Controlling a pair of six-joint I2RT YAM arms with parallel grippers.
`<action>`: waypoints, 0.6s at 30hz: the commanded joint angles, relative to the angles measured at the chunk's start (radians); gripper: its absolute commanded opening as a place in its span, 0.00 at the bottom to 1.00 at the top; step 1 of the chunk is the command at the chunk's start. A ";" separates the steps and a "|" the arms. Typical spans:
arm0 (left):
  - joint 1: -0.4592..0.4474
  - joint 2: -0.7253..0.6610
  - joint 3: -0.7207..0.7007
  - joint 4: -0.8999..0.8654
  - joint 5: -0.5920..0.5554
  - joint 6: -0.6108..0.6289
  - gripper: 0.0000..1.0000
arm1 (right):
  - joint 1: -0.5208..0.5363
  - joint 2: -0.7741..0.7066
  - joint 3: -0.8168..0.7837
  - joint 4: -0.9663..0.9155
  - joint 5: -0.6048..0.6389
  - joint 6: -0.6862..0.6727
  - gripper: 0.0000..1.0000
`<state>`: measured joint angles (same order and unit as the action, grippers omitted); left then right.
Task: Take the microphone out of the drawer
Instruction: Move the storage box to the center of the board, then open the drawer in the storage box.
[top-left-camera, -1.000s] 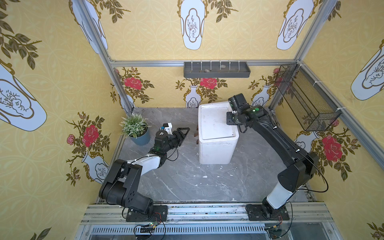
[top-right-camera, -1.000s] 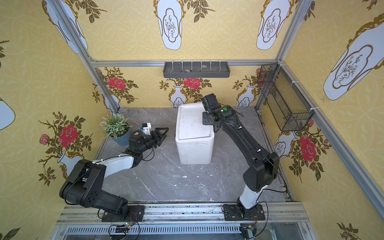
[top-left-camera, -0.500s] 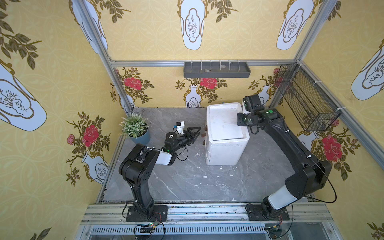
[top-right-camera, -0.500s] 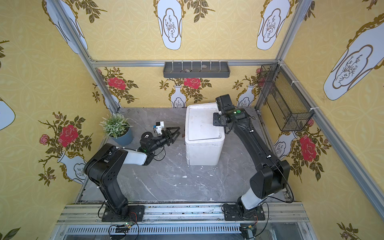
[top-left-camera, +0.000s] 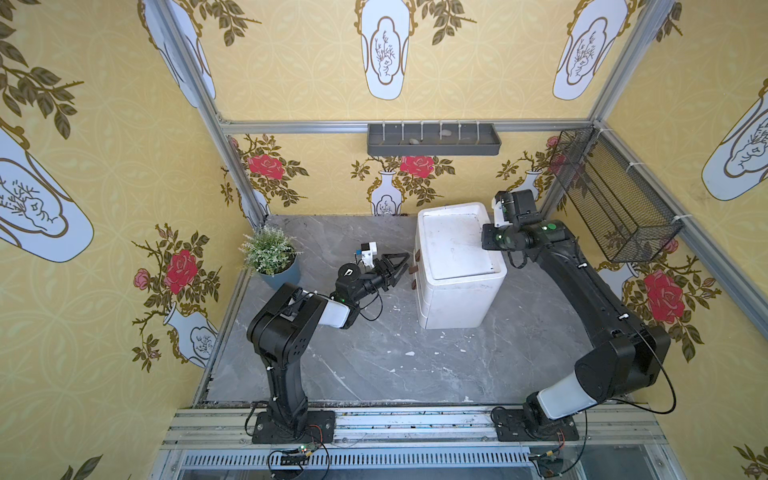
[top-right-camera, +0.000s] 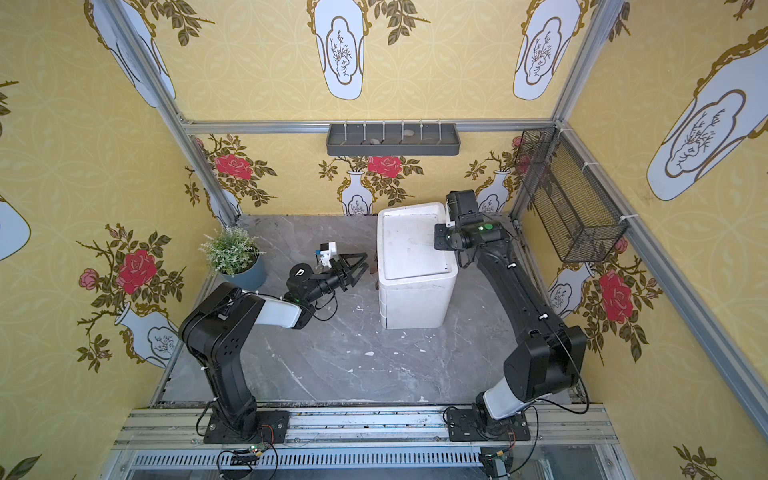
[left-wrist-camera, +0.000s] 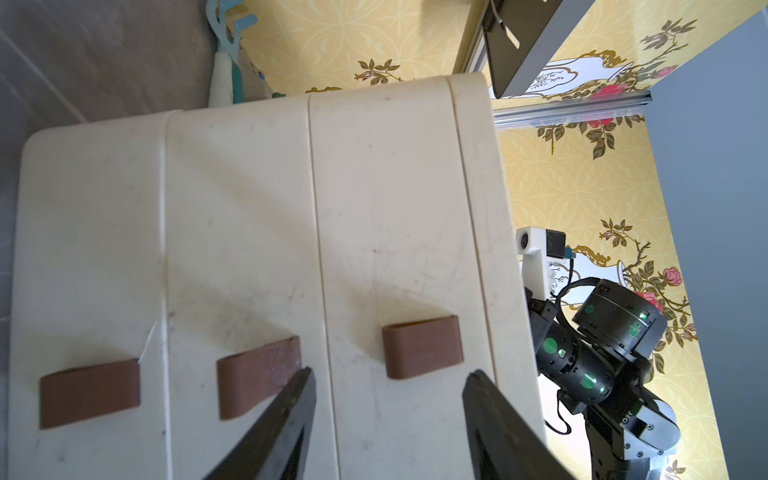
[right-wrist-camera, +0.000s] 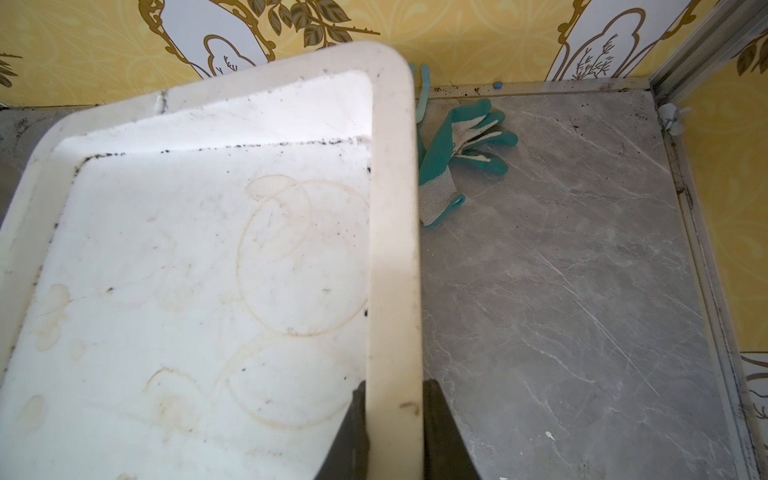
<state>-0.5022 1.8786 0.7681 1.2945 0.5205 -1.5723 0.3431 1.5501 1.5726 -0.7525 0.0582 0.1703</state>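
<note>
Since a second ago, the white plastic three-drawer cabinet (top-left-camera: 453, 257) has slid toward the right wall. The right gripper (right-wrist-camera: 392, 415) came with it and pinches its raised top rim. The left gripper (left-wrist-camera: 390, 376) has reached in, jaws spread just short of the top drawer's brown handle (left-wrist-camera: 422, 353). A white mark (top-left-camera: 348, 272) on the left wrist is too small to read. All three drawers are shut, hiding the microphone. Small stones (top-left-camera: 413, 141) lie in the grey wall shelf (top-left-camera: 434, 150).

Light: bright, even, diffuse; you see only soft shadows on the floor (top-left-camera: 374, 365) beside the drawer unit (top-left-camera: 453, 249).
Glare: its top washes out white in the right wrist view.
Shadows: brown handles (left-wrist-camera: 422, 351) cast faint ones across its front.
Edges: walls (top-left-camera: 291, 75) far from it look stretched in both top views.
</note>
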 joint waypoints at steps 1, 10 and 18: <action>-0.001 0.014 0.024 0.044 0.002 -0.011 0.61 | 0.002 0.005 -0.004 0.117 -0.061 0.046 0.05; -0.018 0.044 0.032 0.066 0.000 -0.036 0.60 | 0.004 -0.002 -0.021 0.127 -0.064 0.047 0.05; -0.034 0.057 0.061 0.081 0.001 -0.049 0.60 | 0.004 -0.002 -0.024 0.124 -0.065 0.047 0.05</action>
<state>-0.5320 1.9282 0.8272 1.3327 0.5198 -1.6230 0.3470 1.5471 1.5520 -0.7097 0.0620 0.1562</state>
